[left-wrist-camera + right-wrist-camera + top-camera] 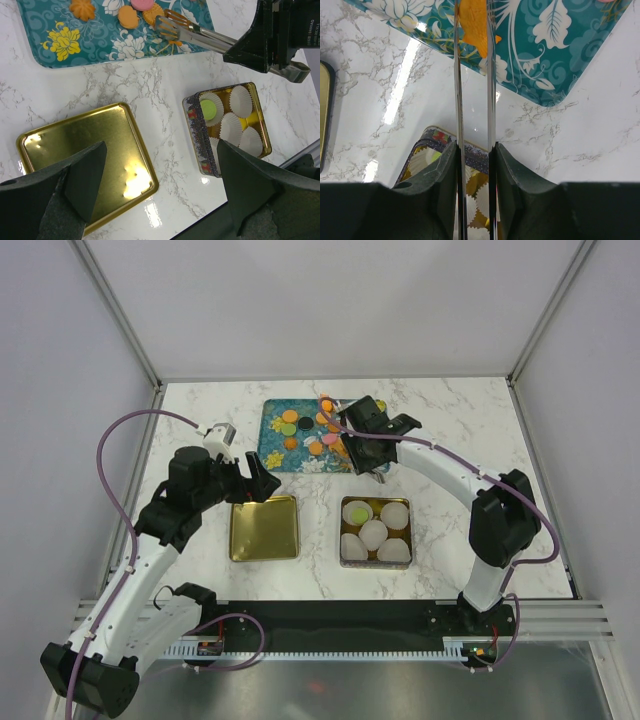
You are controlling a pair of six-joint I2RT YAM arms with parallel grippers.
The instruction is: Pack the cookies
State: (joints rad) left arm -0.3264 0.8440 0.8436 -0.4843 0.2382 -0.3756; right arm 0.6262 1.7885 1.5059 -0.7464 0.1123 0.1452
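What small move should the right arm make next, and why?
Probably lift the tongs slightly off the tray: the right pincer squeezes them, and an orange flower printed on the tray shows between their blades. Most paper cups in the tin look empty.

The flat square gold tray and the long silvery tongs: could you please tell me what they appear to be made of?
The flat square gold tray looks like thin sheet metal, perhaps tinplate, with a glossy gold finish: it mirrors the lights and has a rolled rim. The long silvery tongs look like polished steel, with bright, mirror-like strips, though plating cannot be ruled out.
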